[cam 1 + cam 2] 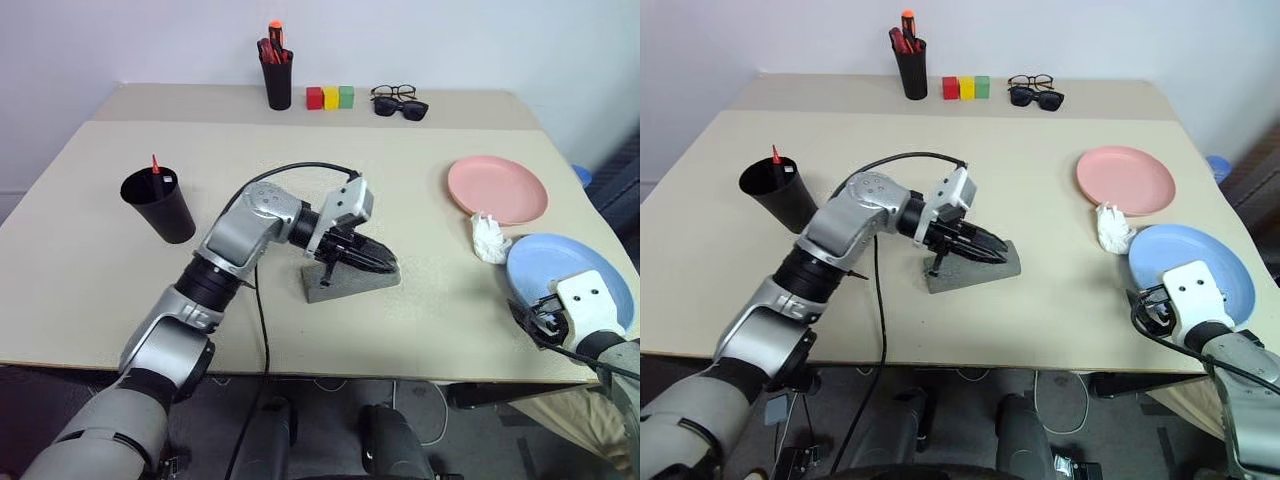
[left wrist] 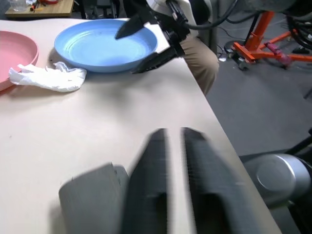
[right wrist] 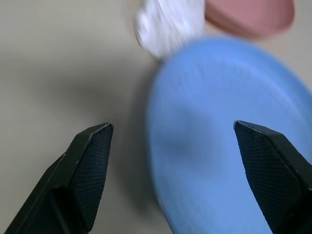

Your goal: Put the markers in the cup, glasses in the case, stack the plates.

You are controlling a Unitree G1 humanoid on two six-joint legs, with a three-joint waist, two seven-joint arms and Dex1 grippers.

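From the head camera I see my left gripper [image 1: 985, 245] hanging over the grey glasses case [image 1: 975, 270] in the middle of the table [image 1: 1060, 330], fingers close together with just a slim gap and nothing visibly held between them. The black cup [image 1: 160, 205] stands off to the left with a red marker [image 1: 156, 165] poking out of it. On the right, the salmon pink plate [image 1: 497, 188] and the light blue plate [image 1: 560, 275] lie side by side, not stacked, a crumpled white tissue [image 1: 488, 238] between them. At the back edge there's a pen holder [image 1: 277, 75] full of red and orange markers, three coloured blocks [image 1: 330, 97], and two pairs of glasses [image 1: 398, 101]. My right gripper [image 1: 538, 318] sits at the near rim of the blue plate. On the left wrist camera, my fingers [image 2: 151, 185] show a narrow slot between them, above the case. On the right wrist camera, the fingers [image 3: 92, 170] are spread wide, straddling the blue plate's edge, holding nothing.
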